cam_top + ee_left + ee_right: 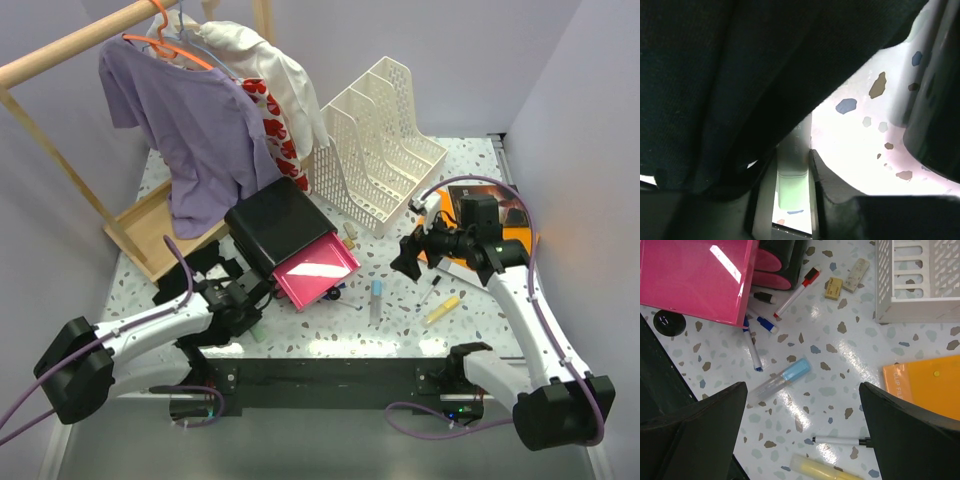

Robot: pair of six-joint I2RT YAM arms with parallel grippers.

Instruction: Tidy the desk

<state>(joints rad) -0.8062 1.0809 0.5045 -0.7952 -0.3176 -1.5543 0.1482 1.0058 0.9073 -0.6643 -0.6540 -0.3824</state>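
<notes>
The left gripper (792, 167) is down low on the desk (465, 185), the white speckled top that carries everything here and runs from the arm bases back to the far wall. Its dark fingers stand close on either side of a pale green stick (792, 192). One finger looks to touch the stick's edge, but from here I can't tell whether it is really pinched. Black cloth hangs across most of that wrist's view. This gripper sits just in front of a black box (272, 222), whose pink tray (318, 268) is slid out toward the near edge.

The right gripper (802, 400) hovers above the middle of the desk with its jaws spread wide and nothing between them. Below it lies a clear tube with a blue cap (777, 381). Nearer the arm are a thin white pen (840, 441) and a yellow highlighter (822, 471). By the tray's edge are blue pens (754, 350), a red-capped marker (796, 291) and a round black cap (668, 322). Two small erasers (833, 288) lie beside a white file rack (385, 140). An orange clip file (925, 385) lies at the right. At the back left, a purple T-shirt (190, 130) hangs from a wooden clothes rail (70, 45).
</notes>
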